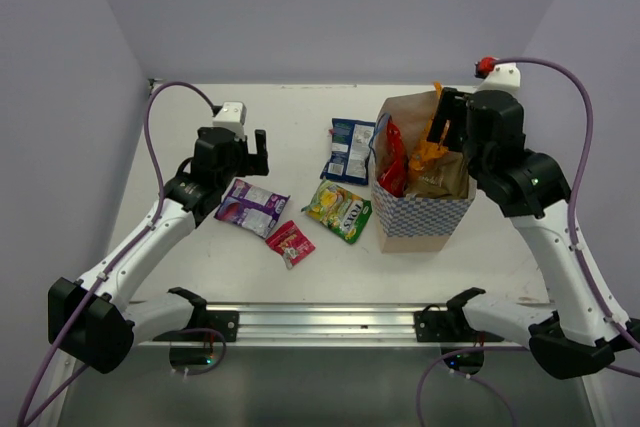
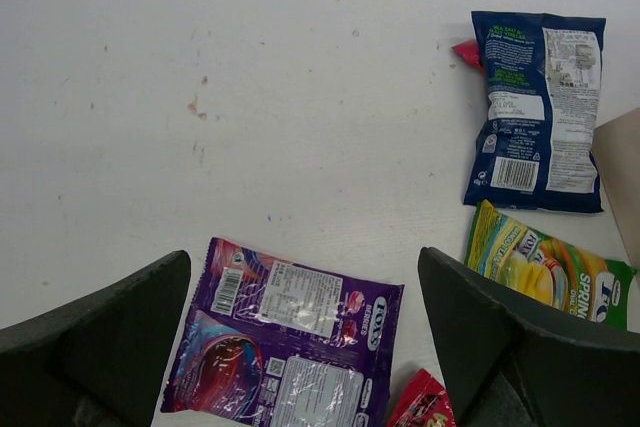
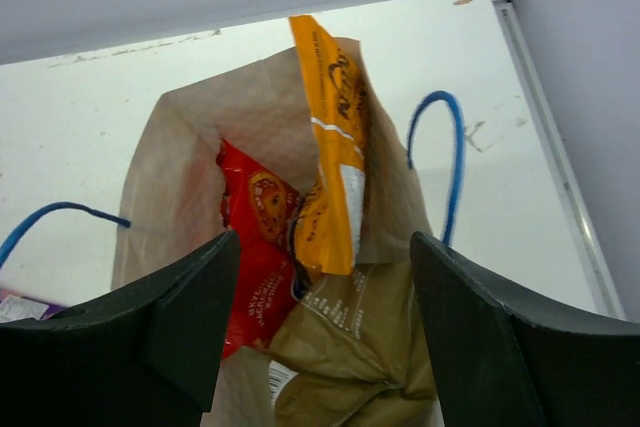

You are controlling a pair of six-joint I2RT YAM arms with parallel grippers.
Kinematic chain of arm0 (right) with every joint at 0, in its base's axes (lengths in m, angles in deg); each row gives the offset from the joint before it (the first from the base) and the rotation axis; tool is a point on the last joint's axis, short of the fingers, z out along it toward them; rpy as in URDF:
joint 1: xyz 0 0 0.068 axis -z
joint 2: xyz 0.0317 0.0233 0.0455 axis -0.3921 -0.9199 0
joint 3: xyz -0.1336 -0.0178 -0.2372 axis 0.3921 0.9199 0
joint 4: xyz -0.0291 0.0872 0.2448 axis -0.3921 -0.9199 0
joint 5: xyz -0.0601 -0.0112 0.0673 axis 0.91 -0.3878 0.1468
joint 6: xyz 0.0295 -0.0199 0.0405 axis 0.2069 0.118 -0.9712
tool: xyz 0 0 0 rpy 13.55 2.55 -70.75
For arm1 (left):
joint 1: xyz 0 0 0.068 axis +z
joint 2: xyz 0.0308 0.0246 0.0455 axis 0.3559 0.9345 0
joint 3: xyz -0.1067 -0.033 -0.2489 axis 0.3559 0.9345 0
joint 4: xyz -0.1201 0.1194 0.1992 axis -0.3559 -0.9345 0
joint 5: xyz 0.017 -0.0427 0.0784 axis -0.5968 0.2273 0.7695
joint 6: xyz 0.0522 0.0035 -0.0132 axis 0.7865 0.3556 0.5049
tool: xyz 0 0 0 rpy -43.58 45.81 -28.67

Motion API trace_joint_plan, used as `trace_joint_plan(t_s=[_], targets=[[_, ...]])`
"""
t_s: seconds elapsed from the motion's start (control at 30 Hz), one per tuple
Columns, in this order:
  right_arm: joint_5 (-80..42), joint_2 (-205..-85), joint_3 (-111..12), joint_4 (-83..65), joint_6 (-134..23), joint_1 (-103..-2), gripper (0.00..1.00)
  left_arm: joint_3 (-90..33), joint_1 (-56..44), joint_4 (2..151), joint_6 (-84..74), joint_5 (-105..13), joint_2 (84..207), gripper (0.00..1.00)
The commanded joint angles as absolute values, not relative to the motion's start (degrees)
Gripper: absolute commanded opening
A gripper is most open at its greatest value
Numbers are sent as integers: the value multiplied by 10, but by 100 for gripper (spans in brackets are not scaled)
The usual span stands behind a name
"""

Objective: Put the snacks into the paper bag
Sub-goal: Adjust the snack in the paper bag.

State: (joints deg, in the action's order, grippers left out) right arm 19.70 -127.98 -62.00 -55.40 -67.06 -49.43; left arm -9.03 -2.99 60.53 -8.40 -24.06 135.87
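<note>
Three foil packets point(image 3: 255, 247) sit in the tan zigzag-patterned paper bag point(image 1: 425, 217). Four packets point(image 1: 340, 210) lie on the white bench point(image 1: 300, 107). A red corner point(image 2: 466, 52) shows only from the left wrist. Left gripper point(image 2: 303, 277) and right gripper point(image 3: 325, 247) fingers spread wide, empty.

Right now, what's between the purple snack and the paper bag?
In the top view, the yellow-green packet lies between the purple packet and the paper bag; the small red packet lies just off that line.

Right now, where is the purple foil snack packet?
In the top view the purple foil packet lies flat on the white table's left half, beneath the open left gripper, with the small red packet beside it.
</note>
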Motion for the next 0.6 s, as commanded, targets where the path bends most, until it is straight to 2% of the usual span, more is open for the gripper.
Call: trace_joint_plan(t_s=[0.0,0.13,0.23,0.33,0.47,0.57], targets=[[251,-1262,-659,-628,-646,-494,72,-94,-25,627,-74,-247,1357,100],[268,-1254,-654,-657,-629,-482,66,-94,-25,627,-74,-252,1358,100],[227,-1251,-629,-654,-626,-445,65,-95,-25,628,-76,-266,1358,100],[177,-1249,-586,-621,-614,-391,65,-101,-25,630,-87,-315,1358,100],[134,-1258,-550,-594,-617,-349,64,-156,-30,616,-127,-449,1372,100],[101,-1268,-519,-565,-640,-332,59,-202,-59,600,-142,-462,1379,100]])
